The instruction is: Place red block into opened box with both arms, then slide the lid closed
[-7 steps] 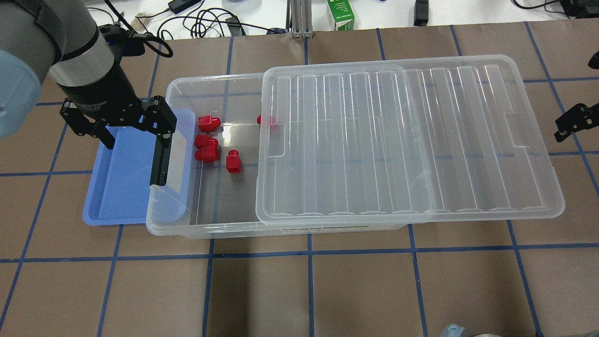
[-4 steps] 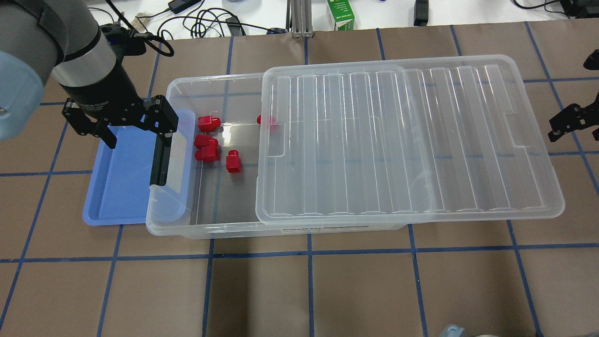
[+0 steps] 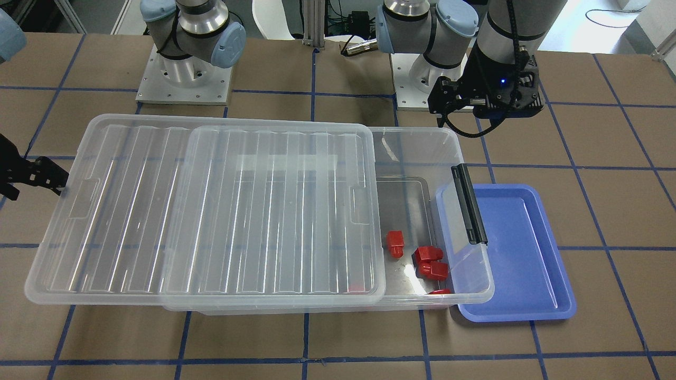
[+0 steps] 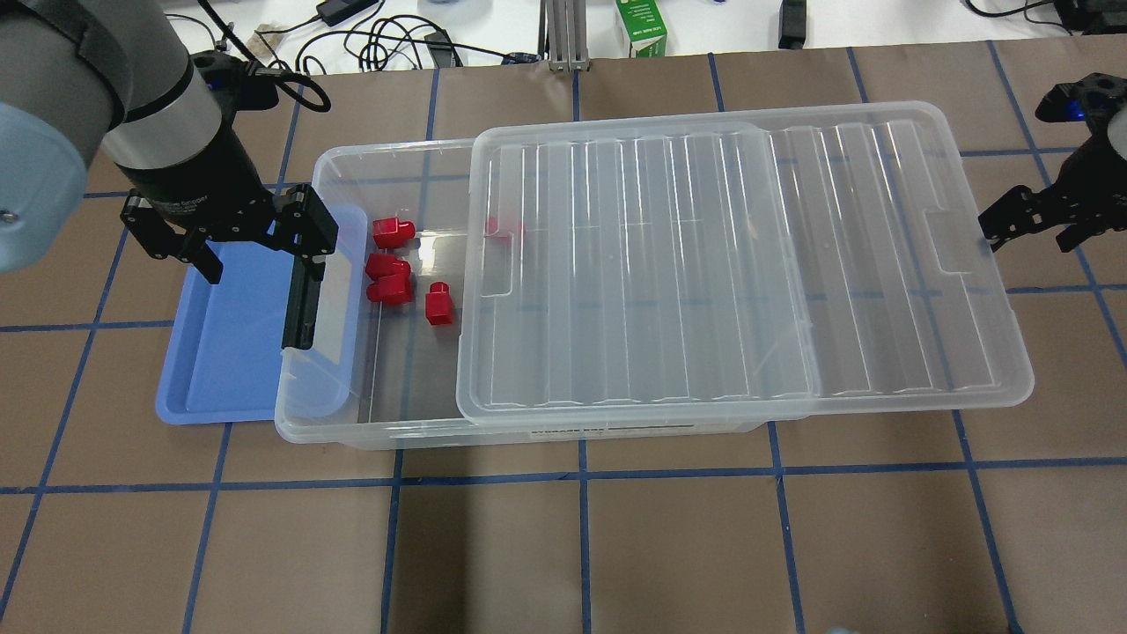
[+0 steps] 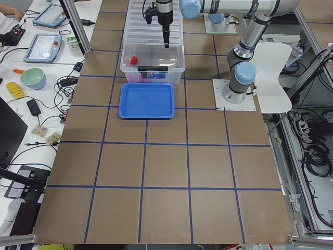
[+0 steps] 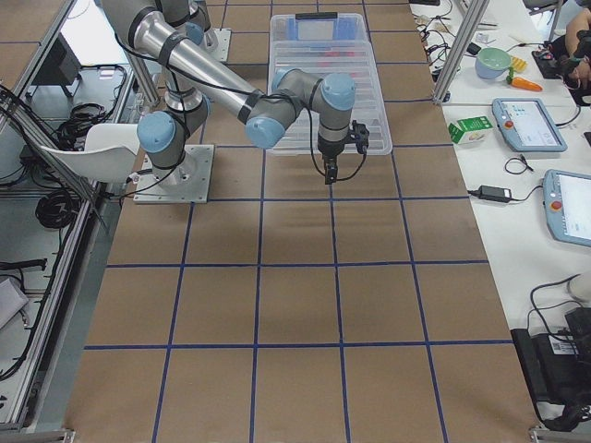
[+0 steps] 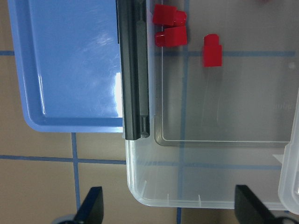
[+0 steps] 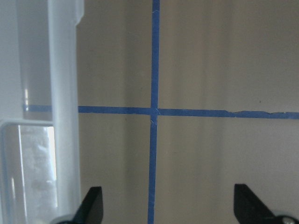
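Observation:
Several red blocks (image 4: 438,304) lie on the floor of the clear box (image 4: 321,421), at its uncovered left end; one more shows through the lid at its left edge. The ribbed lid (image 4: 660,264) covers most of the box and overhangs its right end. My left gripper (image 4: 260,260) hangs open and empty above the box's black latch bar (image 4: 299,304); the left wrist view shows red blocks (image 7: 212,50) below it. At the far end, my right gripper (image 4: 1032,233) is open, with its fingers against the lid's right short edge. The right wrist view shows the lid rim (image 8: 63,93) beside that gripper (image 8: 170,212).
A blue tray (image 4: 224,352) lies on the table, partly under the box's left end. A green carton (image 4: 641,26) and cables lie beyond the table's back edge. Blue tape lines cross the brown table (image 4: 616,546).
My right gripper has moved left against the lid, and the lid has slid a little left over the box, now covering the fifth block. The left gripper has barely moved.

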### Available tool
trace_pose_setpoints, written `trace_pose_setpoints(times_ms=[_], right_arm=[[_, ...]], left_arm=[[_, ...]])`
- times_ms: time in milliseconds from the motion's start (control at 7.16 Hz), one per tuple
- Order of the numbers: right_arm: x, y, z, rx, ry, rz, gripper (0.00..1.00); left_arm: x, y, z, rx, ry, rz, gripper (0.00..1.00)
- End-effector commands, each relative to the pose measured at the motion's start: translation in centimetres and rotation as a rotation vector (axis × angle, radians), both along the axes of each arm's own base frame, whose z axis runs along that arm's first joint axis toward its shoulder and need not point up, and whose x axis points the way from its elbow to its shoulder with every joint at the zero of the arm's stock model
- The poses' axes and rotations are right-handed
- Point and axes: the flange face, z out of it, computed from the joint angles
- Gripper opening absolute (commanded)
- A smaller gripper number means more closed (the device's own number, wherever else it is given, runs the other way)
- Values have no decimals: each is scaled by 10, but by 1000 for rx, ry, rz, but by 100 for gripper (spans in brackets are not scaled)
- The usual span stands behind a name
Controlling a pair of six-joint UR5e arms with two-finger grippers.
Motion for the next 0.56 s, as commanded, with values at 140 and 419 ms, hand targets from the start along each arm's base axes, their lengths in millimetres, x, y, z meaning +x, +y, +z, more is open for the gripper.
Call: trace_pose_setpoints(times_ms=[140, 419], right_arm=[[52, -10, 2, -5, 0, -30, 100], [89, -14, 4, -10, -1, -71, 100]], left_arm=[[0, 2, 2, -4, 3, -1, 100], [0, 2, 0, -1, 3, 6, 100]])
